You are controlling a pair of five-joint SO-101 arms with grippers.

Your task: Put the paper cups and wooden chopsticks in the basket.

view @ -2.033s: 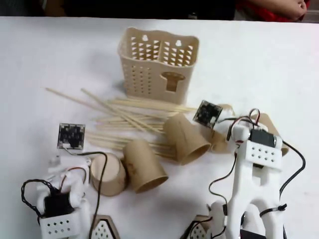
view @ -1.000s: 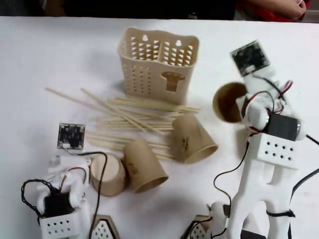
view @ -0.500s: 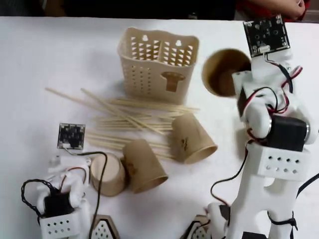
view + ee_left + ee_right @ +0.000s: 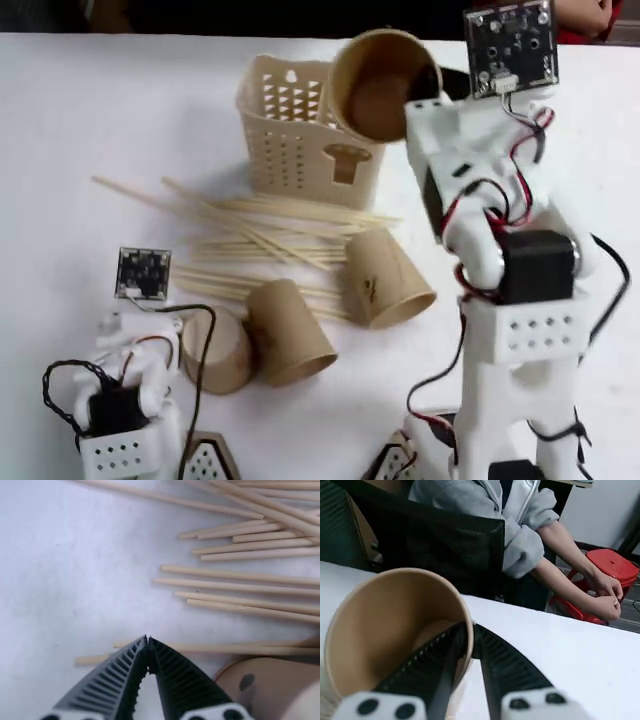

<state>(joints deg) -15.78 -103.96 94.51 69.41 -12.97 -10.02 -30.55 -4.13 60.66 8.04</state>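
Note:
My right gripper (image 4: 471, 630) is shut on the rim of a brown paper cup (image 4: 380, 625), one finger inside and one outside. From above, that paper cup (image 4: 380, 85) hangs tilted over the right end of the cream basket (image 4: 300, 135), mouth facing up. Two more paper cups (image 4: 385, 280) (image 4: 290, 335) (image 4: 215, 350) lie on their sides at the table's middle, and another stands upside down to their left. Wooden chopsticks (image 4: 270, 235) lie scattered before the basket. My left gripper (image 4: 148, 642) rests shut near the front left, its tips over a chopstick (image 4: 240, 649), beside the upside-down paper cup (image 4: 270, 685).
The white table (image 4: 80, 110) has free room at the left and far right. The right arm (image 4: 510, 260) stands tall over the table's right half. The left arm's base (image 4: 120, 420) sits at the front left edge.
The right arm lifted a cup from the table's right middle, carried it up and back, then swung it left over the basket's right end. The left arm stayed still.

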